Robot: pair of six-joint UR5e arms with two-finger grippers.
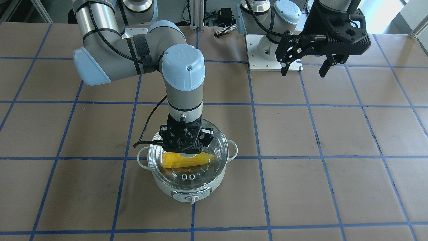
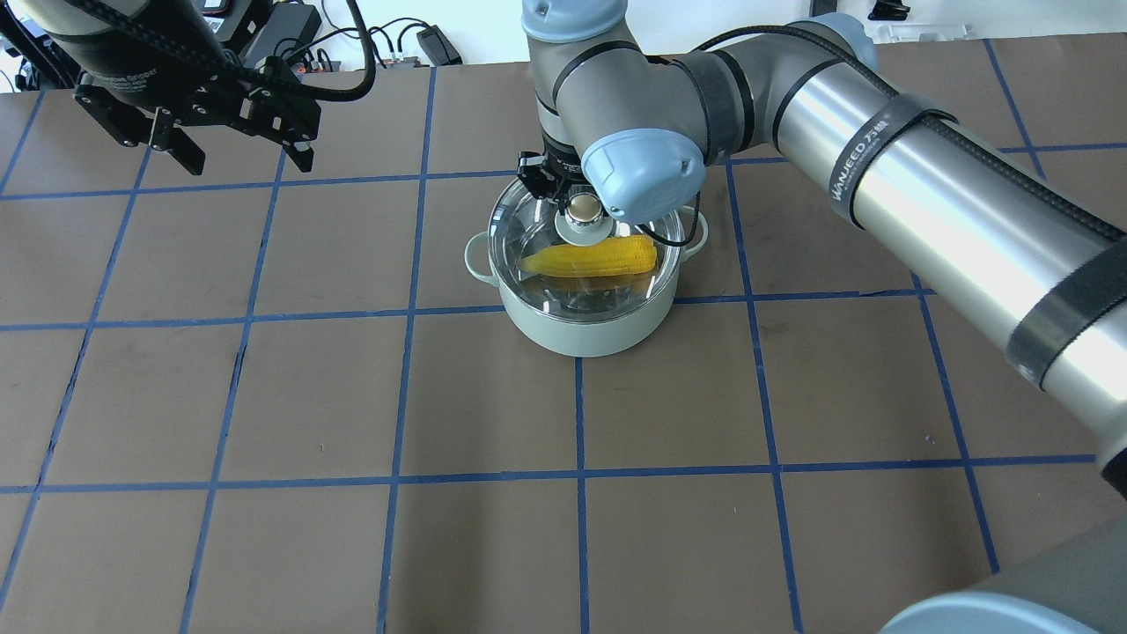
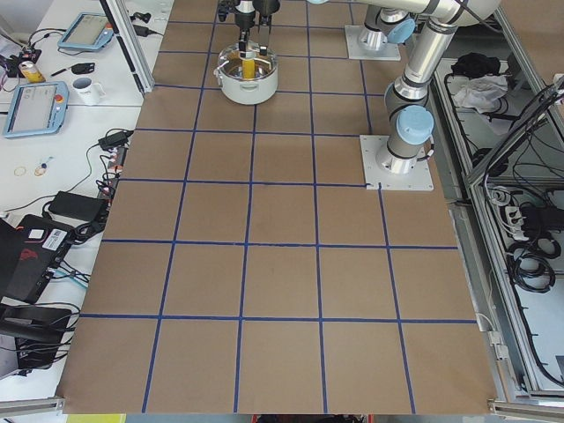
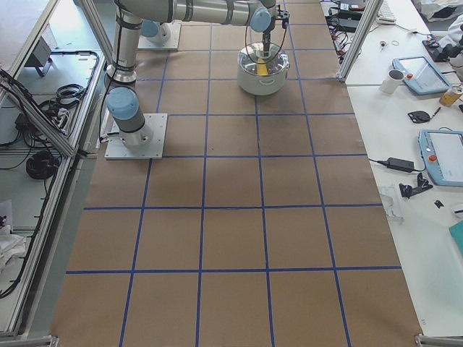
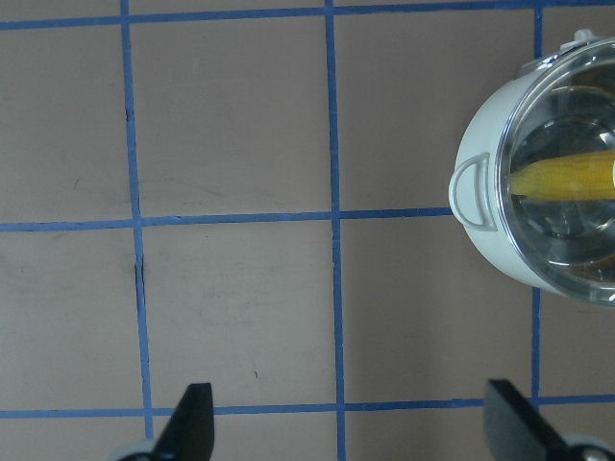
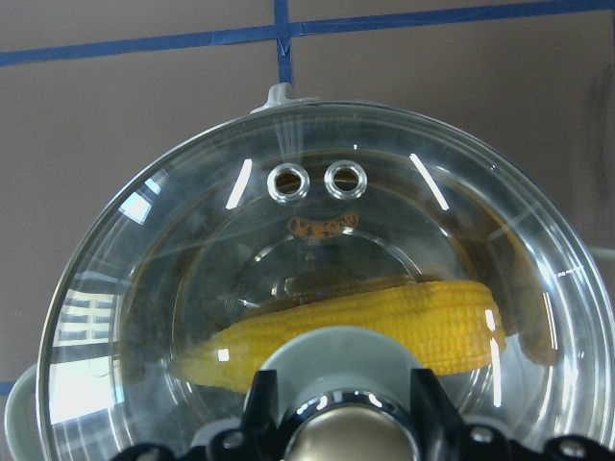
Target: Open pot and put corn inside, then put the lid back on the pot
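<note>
The mint-green pot (image 1: 174, 191) stands on the table with the yellow corn (image 1: 184, 160) lying inside it. The clear glass lid (image 1: 214, 157) sits on the pot's rim. My right gripper (image 1: 186, 149) is straight above the lid, its fingers (image 6: 259, 408) closed on either side of the beige-gold knob (image 2: 582, 209). The right wrist view shows the corn (image 6: 423, 322) through the glass lid (image 6: 173, 288) with its two vent rings. My left gripper (image 2: 248, 163) is open and empty, high above the table and well away from the pot (image 2: 581, 330); its wrist view shows the pot (image 5: 478, 144) at the right edge.
The table is brown paper with a grid of blue tape lines (image 2: 405, 308). The left arm's white base plate (image 1: 264, 57) lies at the back. Side benches hold tablets (image 4: 441, 155), a mug (image 4: 393, 81) and cables.
</note>
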